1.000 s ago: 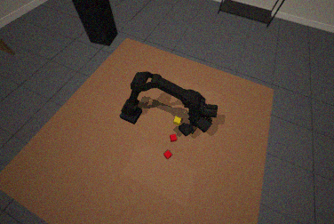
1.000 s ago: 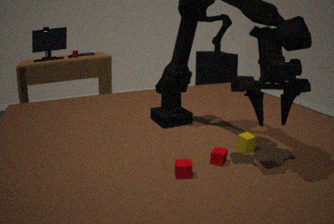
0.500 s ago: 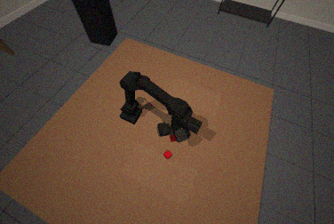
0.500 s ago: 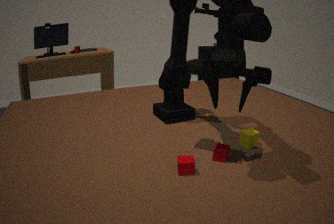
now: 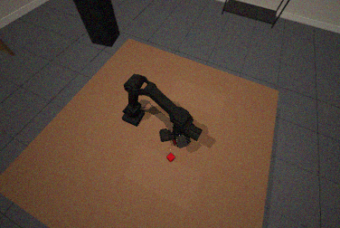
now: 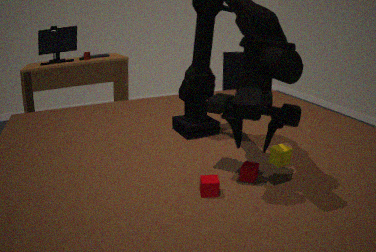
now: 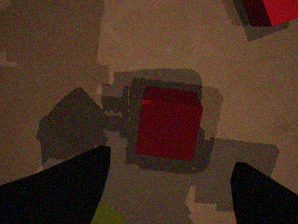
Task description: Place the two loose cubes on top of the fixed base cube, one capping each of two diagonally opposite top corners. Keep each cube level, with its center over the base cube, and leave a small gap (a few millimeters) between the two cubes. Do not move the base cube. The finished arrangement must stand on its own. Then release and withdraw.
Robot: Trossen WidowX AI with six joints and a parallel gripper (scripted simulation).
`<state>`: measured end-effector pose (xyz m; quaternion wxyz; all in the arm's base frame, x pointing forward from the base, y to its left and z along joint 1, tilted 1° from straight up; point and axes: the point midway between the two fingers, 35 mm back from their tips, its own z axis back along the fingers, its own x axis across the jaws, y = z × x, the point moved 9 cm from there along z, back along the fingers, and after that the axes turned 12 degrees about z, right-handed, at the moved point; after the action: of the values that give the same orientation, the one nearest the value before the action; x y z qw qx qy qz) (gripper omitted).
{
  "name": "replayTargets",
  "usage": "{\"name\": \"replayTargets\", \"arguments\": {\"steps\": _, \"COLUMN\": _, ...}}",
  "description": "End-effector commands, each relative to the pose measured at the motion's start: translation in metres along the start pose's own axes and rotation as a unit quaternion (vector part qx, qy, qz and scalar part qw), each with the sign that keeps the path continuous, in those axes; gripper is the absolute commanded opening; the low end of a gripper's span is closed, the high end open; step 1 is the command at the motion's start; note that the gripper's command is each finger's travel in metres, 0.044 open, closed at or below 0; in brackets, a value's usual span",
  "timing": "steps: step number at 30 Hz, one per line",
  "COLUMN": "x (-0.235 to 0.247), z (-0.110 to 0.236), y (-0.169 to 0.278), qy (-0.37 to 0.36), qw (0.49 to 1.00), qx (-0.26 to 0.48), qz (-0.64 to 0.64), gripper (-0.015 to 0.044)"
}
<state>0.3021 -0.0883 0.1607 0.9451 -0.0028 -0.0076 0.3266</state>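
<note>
From where I stand, the black arm (image 5: 162, 99) (image 6: 259, 21) is bent over the worktop (image 5: 104, 154) (image 6: 100, 160) (image 7: 150, 40), its claw (image 5: 174, 138) (image 6: 251, 149) (image 7: 173, 164) pointing down above the cubes. The claw is partway open, its two fingertips well apart, and it has hold of nothing.

Almost under it sits a darker red cube (image 5: 174, 141) (image 6: 249, 172) (image 7: 169, 130), in the arm's shadow; the wrist view has it just ahead of the gap between the fingertips. A brighter red cube (image 5: 170, 157) (image 6: 210, 186) (image 7: 282, 11) lies near it, apart, out in the light. On the other side of the dark one is a yellow cube (image 6: 280, 155) (image 7: 108, 214); the wrist view catches only a bit of it, behind the left-hand finger in that picture.

All three cubes rest separately on the worktop, nothing stacked. I can't tell which one is the fixed base.
</note>
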Motion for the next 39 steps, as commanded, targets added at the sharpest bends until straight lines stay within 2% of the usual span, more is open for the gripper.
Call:
{"name": "replayTargets", "arguments": {"steps": 1, "x": 0.000, "z": -0.008, "y": 0.000, "qy": -0.004, "qw": 1.000, "qx": 0.000, "qz": -0.003, "gripper": 0.0265}}
{"name": "replayTargets", "arguments": {"steps": 31, "x": 0.001, "z": -0.053, "y": 0.000, "qy": -0.004, "qw": 1.000, "qx": 0.000, "qz": -0.003, "gripper": 0.0265}}
{"name": "replayTargets", "arguments": {"steps": 37, "x": 0.001, "z": -0.053, "y": 0.000, "qy": -0.004, "qw": 1.000, "qx": 0.000, "qz": -0.003, "gripper": 0.0107}}
{"name": "replayTargets", "arguments": {"steps": 39, "x": 0.001, "z": -0.053, "y": 0.000, "qy": -0.004, "qw": 1.000, "qx": 0.000, "qz": -0.003, "gripper": 0.0105}}
